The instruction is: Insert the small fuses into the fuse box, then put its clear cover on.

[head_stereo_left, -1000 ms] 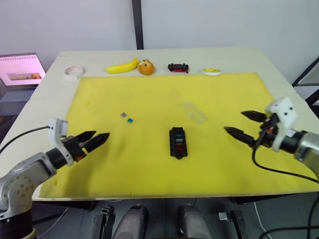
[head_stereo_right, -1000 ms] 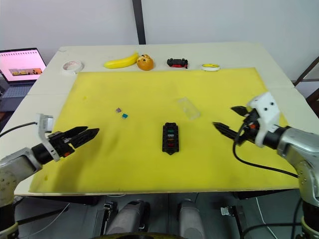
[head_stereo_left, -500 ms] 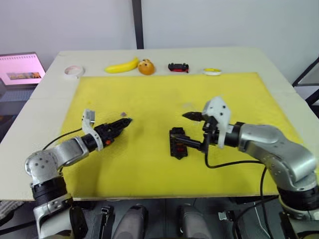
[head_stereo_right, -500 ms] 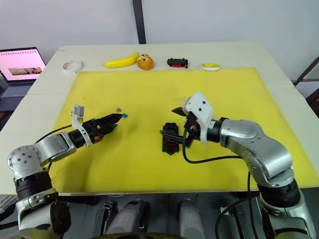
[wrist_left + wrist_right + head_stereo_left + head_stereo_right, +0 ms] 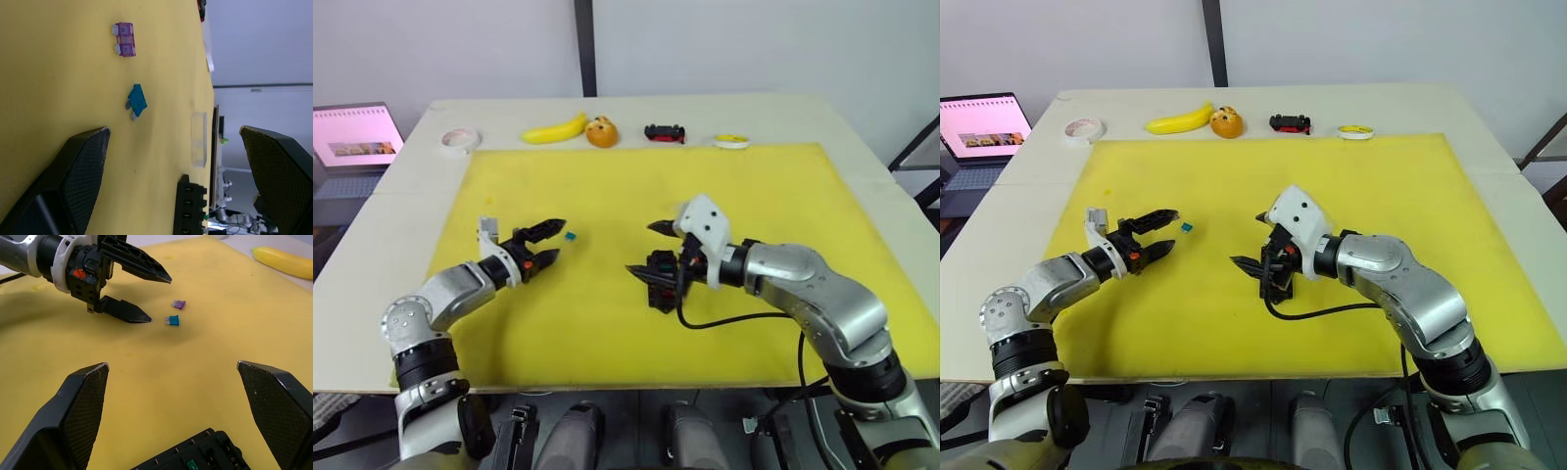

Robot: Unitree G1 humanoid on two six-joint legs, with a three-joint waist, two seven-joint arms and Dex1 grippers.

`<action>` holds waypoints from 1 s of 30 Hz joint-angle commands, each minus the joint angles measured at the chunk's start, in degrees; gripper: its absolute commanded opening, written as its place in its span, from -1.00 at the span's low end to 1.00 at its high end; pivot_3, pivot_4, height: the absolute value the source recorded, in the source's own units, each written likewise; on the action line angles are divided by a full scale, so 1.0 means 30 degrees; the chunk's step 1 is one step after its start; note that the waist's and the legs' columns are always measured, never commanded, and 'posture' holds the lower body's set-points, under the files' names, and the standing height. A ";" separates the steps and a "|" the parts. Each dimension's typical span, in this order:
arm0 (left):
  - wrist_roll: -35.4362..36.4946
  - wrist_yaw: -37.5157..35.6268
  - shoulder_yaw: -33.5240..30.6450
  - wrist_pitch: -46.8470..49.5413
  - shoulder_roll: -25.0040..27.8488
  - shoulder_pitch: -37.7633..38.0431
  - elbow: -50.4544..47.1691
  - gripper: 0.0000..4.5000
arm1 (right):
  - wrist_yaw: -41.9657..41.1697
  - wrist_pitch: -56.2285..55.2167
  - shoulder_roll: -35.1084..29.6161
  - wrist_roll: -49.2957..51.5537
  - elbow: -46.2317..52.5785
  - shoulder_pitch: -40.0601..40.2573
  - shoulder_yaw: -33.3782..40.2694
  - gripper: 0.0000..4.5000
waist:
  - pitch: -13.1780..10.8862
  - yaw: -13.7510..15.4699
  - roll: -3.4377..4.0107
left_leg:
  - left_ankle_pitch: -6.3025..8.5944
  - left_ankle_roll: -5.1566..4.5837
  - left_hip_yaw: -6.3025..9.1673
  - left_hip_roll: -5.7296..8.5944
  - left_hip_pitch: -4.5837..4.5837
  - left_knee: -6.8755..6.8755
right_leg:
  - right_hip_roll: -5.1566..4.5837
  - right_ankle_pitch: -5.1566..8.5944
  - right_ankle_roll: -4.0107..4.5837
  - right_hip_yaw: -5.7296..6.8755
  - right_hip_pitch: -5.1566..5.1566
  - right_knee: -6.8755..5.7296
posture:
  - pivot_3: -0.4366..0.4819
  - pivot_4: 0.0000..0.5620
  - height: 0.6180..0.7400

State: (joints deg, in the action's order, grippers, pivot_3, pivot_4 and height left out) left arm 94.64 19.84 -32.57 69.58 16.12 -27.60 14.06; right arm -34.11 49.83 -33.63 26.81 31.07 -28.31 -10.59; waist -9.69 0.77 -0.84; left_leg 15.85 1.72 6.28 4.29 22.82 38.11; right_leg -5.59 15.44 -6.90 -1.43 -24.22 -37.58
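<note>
**Both grippers spread wide over the yellow mat, neither holding anything**

At the far left a laptop (image 5: pixel 352 137) sits off the table edge, with a roll of tape (image 5: pixel 458 140) on the bare table top behind the yellow mat (image 5: pixel 783 196). The left gripper (image 5: pixel 548 244) hovers low over the mat with its two black fingers wide apart, empty, tips pointing at the two loose fuses. The teal fuse (image 5: pixel 570 236) lies just beyond its fingertips, apart from them; the purple fuse (image 5: pixel 124 39) lies a little further on, clear in the left wrist view and in the right wrist view, while in the head views the upper finger hides it.

Behind, along the table's back edge, lie a banana (image 5: pixel 553 129), an orange (image 5: pixel 600 132), a small toy car (image 5: pixel 664 132) and a yellow-rimmed disc (image 5: pixel 730 141).

The fuse box (image 5: pixel 662 281) lies near the mat's middle. The right gripper (image 5: pixel 642 249) is over it, fingers also spread wide and gripping nothing; whether the lower finger touches the box cannot be told. The right wrist view shows a green fuse (image 5: pixel 192 464) seated in a slot.

The clear cover (image 5: pixel 198 139) appears in the left wrist view, flat on the mat beside the box; in the head views the right arm hides it.
</note>
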 commanded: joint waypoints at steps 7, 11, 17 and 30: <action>0.0088 -0.0074 0.1143 -0.0950 -0.0149 -0.0548 0.0967 1.00 | 0.0049 -0.0344 0.0224 -0.0671 0.0085 -0.0406 0.0102 0.98 | 0.0002 0.0027 0.0001 | -0.0002 0.0002 0.0002 0.0007 -0.0001 0.0000 | -0.0001 0.0000 0.0000 0.0001 0.0005 0.0000 | -0.05 -0.47 1.00; 0.0044 -0.0270 0.1343 -0.1087 -0.0153 -0.0628 0.1367 1.00 | 0.0045 -0.0296 0.0169 -0.0853 0.0141 -0.0382 0.0110 0.98 | 0.0003 0.0023 0.0002 | -0.0002 0.0003 0.0005 0.0015 -0.0001 0.0000 | -0.0005 0.0000 0.0000 0.0001 0.0008 0.0000 | -0.05 -0.47 1.00; -0.0464 -0.0822 0.1512 -0.1220 -0.0205 -0.0892 0.2251 1.00 | -0.0046 -0.0260 0.0147 -0.0994 0.0210 -0.0383 0.0163 0.98 | 0.0005 0.0032 0.0004 | -0.0003 0.0004 0.0011 0.0019 -0.0002 0.0000 | -0.0006 0.0000 0.0000 0.0002 0.0014 0.0000 | -0.05 -0.47 1.00; -0.1950 -0.1605 0.1573 -0.1312 -0.0808 -0.1720 0.2933 1.00 | -0.0188 -0.0090 -0.0132 -0.1081 0.0367 -0.0386 0.0345 0.98 | 0.0008 0.0121 0.0005 | -0.0003 0.0003 0.0045 0.0036 -0.0023 0.0000 | -0.0008 0.0000 0.0000 0.0011 0.0062 0.0008 | -0.05 -0.47 1.00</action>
State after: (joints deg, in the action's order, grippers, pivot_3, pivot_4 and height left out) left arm 90.31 15.08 -29.96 65.72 14.93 -32.07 21.48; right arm -34.49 49.78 -33.63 23.54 30.61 -28.34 -10.80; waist -9.66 1.13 -0.83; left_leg 15.84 1.73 6.42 4.40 22.75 38.11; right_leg -5.62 15.44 -6.90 -1.39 -24.03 -37.56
